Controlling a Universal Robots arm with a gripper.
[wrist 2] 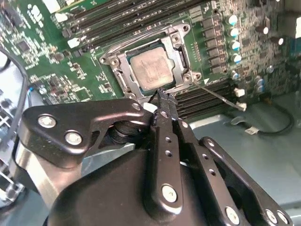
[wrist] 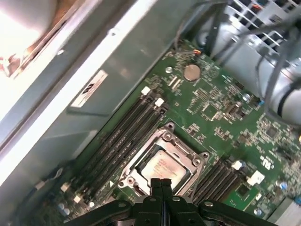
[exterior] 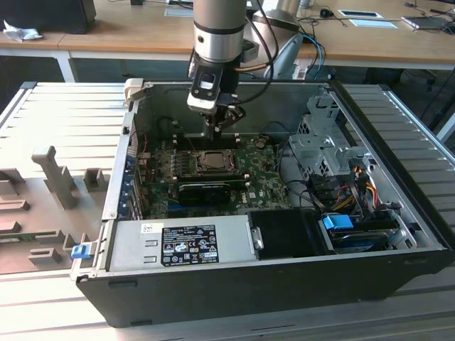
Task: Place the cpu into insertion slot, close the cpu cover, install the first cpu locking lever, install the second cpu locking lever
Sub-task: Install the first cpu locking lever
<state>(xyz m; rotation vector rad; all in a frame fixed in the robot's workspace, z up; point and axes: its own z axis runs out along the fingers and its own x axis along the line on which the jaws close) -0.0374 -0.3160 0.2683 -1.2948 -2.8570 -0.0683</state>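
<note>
Cpu seated, socket just ahead of my fingertips.
The cpu (wrist 2: pixel 151 69) lay flat in the insertion slot (wrist 2: pixel 184 55), with the cpu cover (wrist 2: pixel 123 79) apparently down around it. My hand (wrist 2: pixel 162 100) hovered just beside its rim, fingers pinched together and seemingly empty.

One cpu (wrist 2: pixel 153 69), one cpu cover (wrist 2: pixel 113 61) and one gripper (wrist 2: pixel 162 99) are counted in the second wrist view. Two banks of memory slots (wrist: pixel 120 141) and one round coin battery (wrist: pixel 191 72) are counted in the first wrist view. One computer case (exterior: pixel 234 284) and one power supply (exterior: pixel 181 245) are counted in the exterior view.
</note>
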